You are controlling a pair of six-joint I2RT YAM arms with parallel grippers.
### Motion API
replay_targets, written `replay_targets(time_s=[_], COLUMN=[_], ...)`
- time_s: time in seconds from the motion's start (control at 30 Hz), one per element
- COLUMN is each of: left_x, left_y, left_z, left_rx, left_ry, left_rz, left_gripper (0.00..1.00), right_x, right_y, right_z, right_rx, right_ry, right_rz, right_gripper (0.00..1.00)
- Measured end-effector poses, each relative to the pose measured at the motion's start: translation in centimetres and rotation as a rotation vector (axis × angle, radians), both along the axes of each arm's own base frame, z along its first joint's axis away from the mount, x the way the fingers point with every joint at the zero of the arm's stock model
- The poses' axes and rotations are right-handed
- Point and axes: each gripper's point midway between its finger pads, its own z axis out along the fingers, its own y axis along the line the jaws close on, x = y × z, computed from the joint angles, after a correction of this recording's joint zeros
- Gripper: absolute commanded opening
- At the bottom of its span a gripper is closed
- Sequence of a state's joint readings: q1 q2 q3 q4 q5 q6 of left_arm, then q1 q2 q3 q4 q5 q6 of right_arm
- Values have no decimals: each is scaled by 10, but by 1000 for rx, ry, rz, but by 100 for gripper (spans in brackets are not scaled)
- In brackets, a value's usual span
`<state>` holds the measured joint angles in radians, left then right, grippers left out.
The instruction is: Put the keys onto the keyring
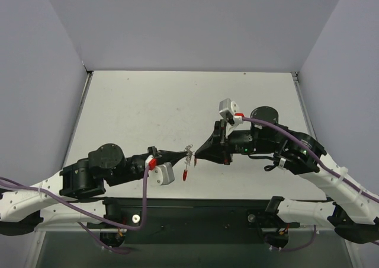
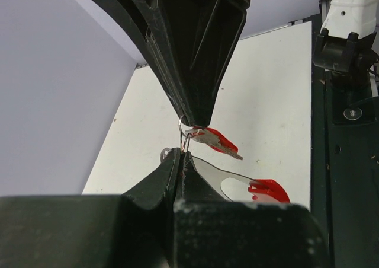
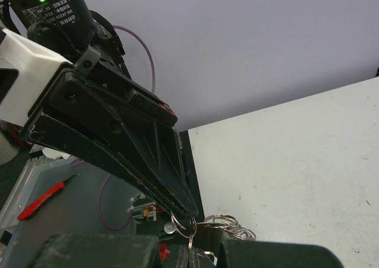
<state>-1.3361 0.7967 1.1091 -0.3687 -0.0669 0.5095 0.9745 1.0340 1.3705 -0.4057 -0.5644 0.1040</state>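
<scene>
My left gripper (image 1: 187, 155) and right gripper (image 1: 196, 155) meet tip to tip above the table's near part. Both are shut on the thin silvery wire of the keyring (image 1: 189, 152). In the left wrist view my own fingers (image 2: 172, 173) pinch the ring (image 2: 183, 136) from below and the right gripper's tip (image 2: 198, 118) comes down onto it. The small red-headed key (image 2: 218, 140) hangs on the ring just beside that tip. The keyring's silver strip with the curved red band (image 2: 269, 190) hangs below and also shows in the top view (image 1: 185, 174). In the right wrist view several linked silver loops (image 3: 230, 224) trail from the pinched ring (image 3: 190, 235).
The white table (image 1: 177, 108) lies under both arms, with grey walls on three sides. A black rail (image 1: 195, 211) with the arm bases runs along the near edge. The right arm's base post (image 2: 349, 25) stands at the right of the left wrist view.
</scene>
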Motion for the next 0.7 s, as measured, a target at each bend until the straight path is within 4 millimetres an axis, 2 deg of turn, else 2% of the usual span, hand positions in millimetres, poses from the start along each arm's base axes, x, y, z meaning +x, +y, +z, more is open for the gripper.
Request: replay_targets(time_s=[0.27,0.7], left_x=[3,-1], left_y=[1,6], left_z=[-4,3], left_rx=[7,-26], left_ry=[1,-6], left_rz=[15,6], left_gripper=[0,0], right_x=[-5,-5], right_y=[0,0], right_z=[10,10], right_rx=[22,21], right_ry=[-3,10], right_rz=[19,20], right_gripper=[0,0])
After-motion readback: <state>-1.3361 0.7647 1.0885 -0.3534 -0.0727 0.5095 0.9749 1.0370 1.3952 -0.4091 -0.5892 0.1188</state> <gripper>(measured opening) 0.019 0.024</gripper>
